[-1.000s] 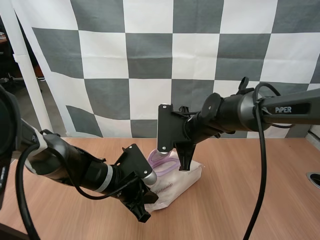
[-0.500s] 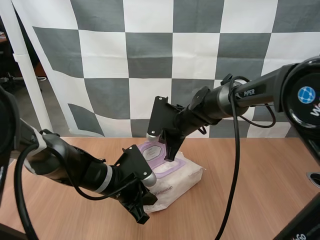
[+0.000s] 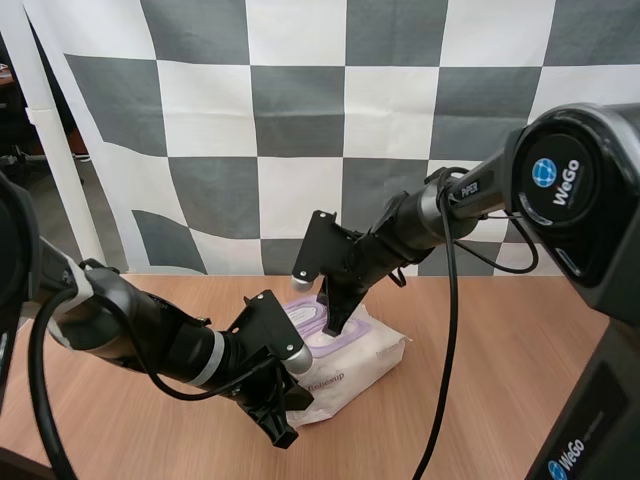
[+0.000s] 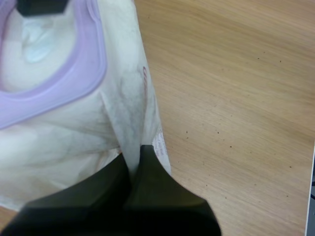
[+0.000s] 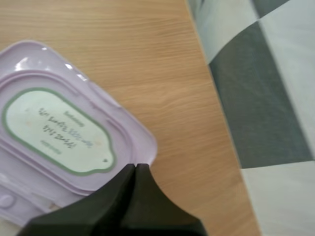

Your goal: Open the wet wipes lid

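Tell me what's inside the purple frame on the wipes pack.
White wipes show inside the purple frame. The right end effector hides part of the opening, and anything deeper in the pack is covered.

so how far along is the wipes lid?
Mostly done: lid is pushed most of the way down over the purple frame of the pack. In hand: left end effector pinches the pack's edge; right end effector, shut, tips at the lid's rim. Left: probably nudge the lid fully shut, then release.
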